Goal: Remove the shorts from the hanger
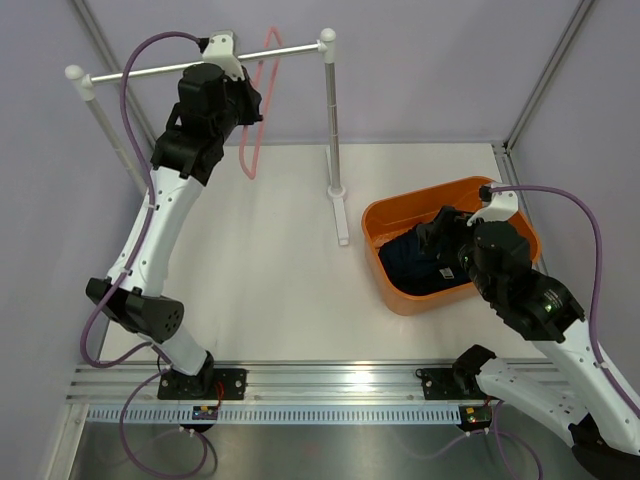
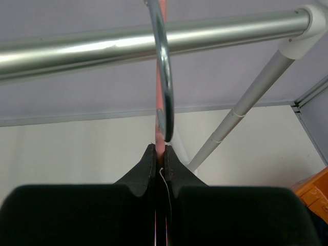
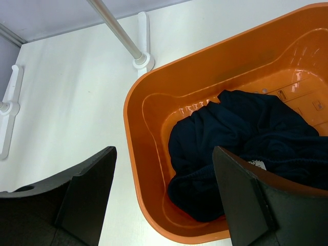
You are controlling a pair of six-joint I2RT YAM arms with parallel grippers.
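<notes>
**Operator:** Report the scene, largest item first.

**Technician:** The flat white desk (image 1: 270, 290) carries everything. On its far left stands a silver metal clothes rail (image 1: 140, 70) with white end caps, held up by slim silver posts. One post (image 1: 332, 120) stands just left of the tub.

**Operator:** Describe the tub.

**Technician:** It is a rounded rectangular orange plastic tub (image 1: 400, 206), and it sits on the right side of the desk.

**Operator:** Where is the garment?

**Technician:** The dark navy-blue soft fabric shorts (image 3: 246, 128) lie crumpled inside the tub. They are heaped against its near side, well apart from the rail.

**Operator:** And the hanger?

**Technician:** The thin pink triangular plastic hanger (image 1: 250, 150) hangs from the rail. Its small silver metal hook (image 2: 165, 77) is looped over the bar.

**Operator:** What is the left tool doing?

**Technician:** The left tool (image 2: 159, 151) is up at the rail. Its jaws are fully closed, and they pinch the pink neck of the hanger just below the hook.

**Operator:** And the right tool?

**Technician:** The right tool (image 3: 164, 154) is over the tub. Its jaws are spread wide, one over the desk outside the tub's rim and one over the shorts. It grips nothing. I cannot tell whether the inner finger (image 3: 246, 195) touches the fabric.
</notes>
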